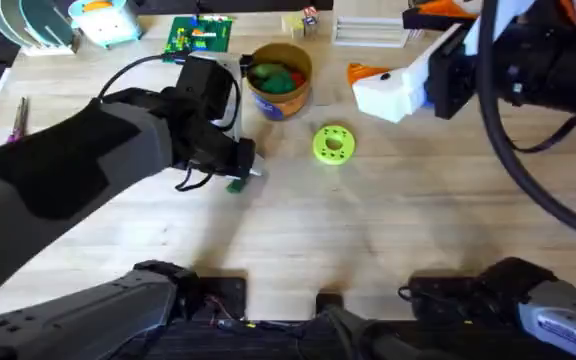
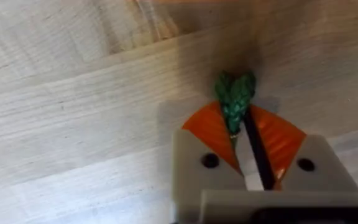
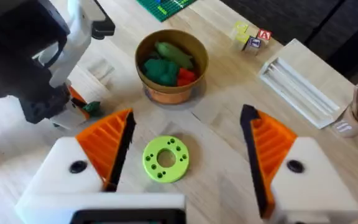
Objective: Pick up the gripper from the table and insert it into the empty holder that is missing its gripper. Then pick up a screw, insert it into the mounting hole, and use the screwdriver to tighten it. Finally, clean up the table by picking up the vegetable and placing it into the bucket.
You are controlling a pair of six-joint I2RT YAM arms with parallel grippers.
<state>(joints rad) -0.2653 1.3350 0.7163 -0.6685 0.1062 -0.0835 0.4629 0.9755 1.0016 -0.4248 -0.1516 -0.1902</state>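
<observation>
My left gripper (image 1: 240,172) is down at the table (image 1: 388,230), its orange pads shut on the vegetable (image 2: 234,93), a small dark green leafy piece whose tip sticks out past the pads. That vegetable (image 1: 235,186) lies left of and nearer than the tan bucket (image 1: 280,100), which holds green and red toys. From the right wrist view, the bucket (image 3: 166,94) stands beyond the left gripper (image 3: 73,102) and vegetable (image 3: 94,107). My right gripper (image 3: 185,155) hangs open above the table with nothing between its fingers. The screwdriver, screw and holder are out of view.
A lime-green disc with holes (image 1: 333,143) lies right of the vegetable, under the right gripper (image 1: 400,48). Along the far edge are a green circuit board (image 1: 200,35), small letter blocks (image 1: 303,22) and a white tray (image 3: 303,81). Bare wood spans the near table.
</observation>
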